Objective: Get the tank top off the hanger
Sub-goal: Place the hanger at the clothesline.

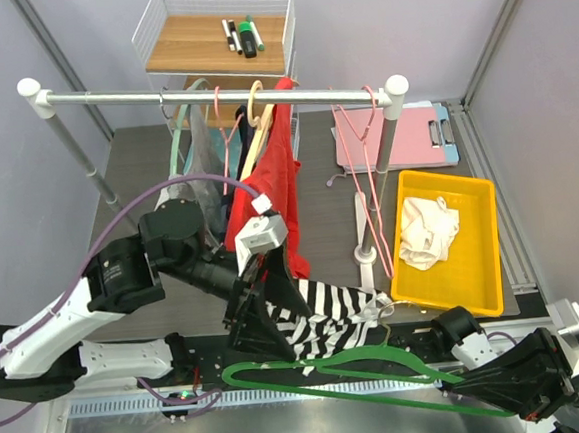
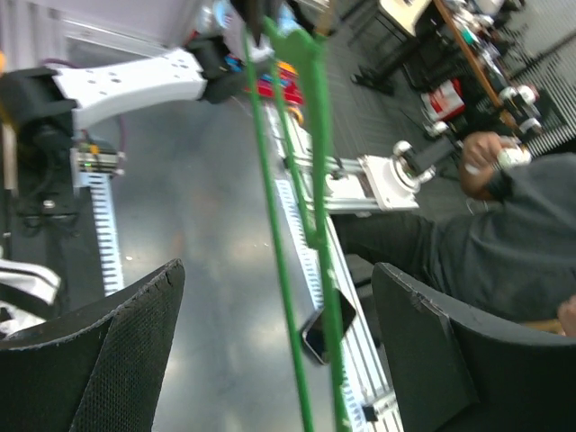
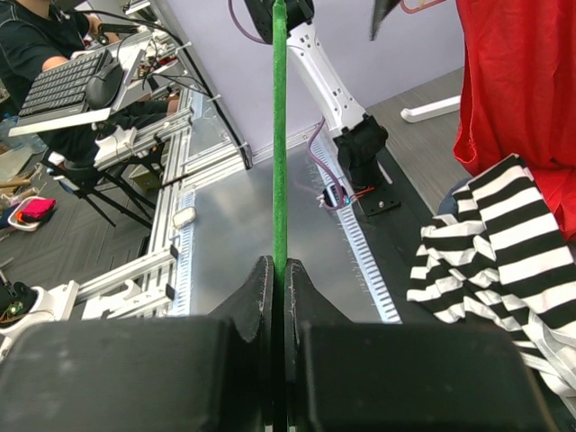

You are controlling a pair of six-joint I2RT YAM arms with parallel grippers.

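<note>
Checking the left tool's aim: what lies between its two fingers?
Two wires of the green hanger, clear of both fingers; the left wrist view shows it.

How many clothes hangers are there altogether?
5. On the rail: teal hanger far left, pink hanger, wooden hanger in the red top, second pink hanger far right. Green hanger in the right tool. Clothes may hide more.

Top camera overlooks the table (image 1: 318,194) from behind; both close wrist cameras share the green hanger (image 2: 274,252) (image 3: 280,135).
</note>
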